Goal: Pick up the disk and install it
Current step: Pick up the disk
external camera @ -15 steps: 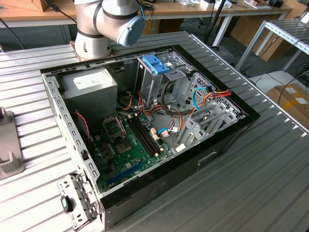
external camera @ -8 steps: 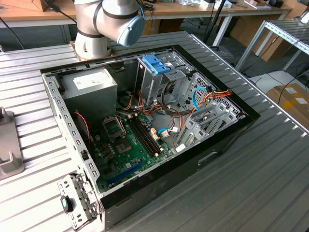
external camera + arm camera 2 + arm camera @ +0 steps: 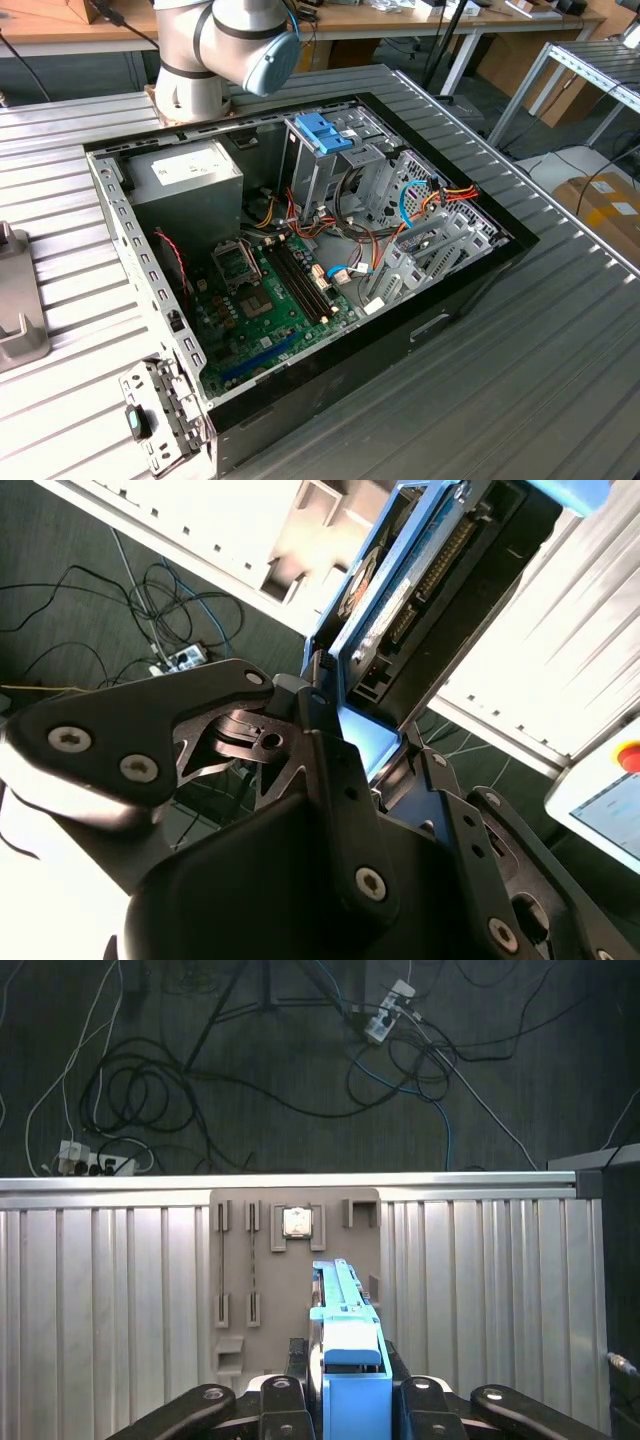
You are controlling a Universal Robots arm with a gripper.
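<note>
The exterior view stands off the arm (image 3: pixel 215 50), high up, and looks down at a slant on the open case (image 3: pixel 420 335) and the ribbed worktop (image 3: pixel 520 400) around it, far enough to take in the whole case.

The first wrist view sits just behind the tool (image 3: pixel 348 1385). It looks along the disk (image 3: pixel 335 1290) clamped there, seen edge-on, down onto the worktop's edge and the floor (image 3: pixel 300 1060) with its cables beyond.

The second wrist view is very close under the tool's linkage, aimed slantwise along the disk's flat side.

Both wrist views share the tool, disk, worktop and cabled floor. All three views show the ribbed worktop.
</note>
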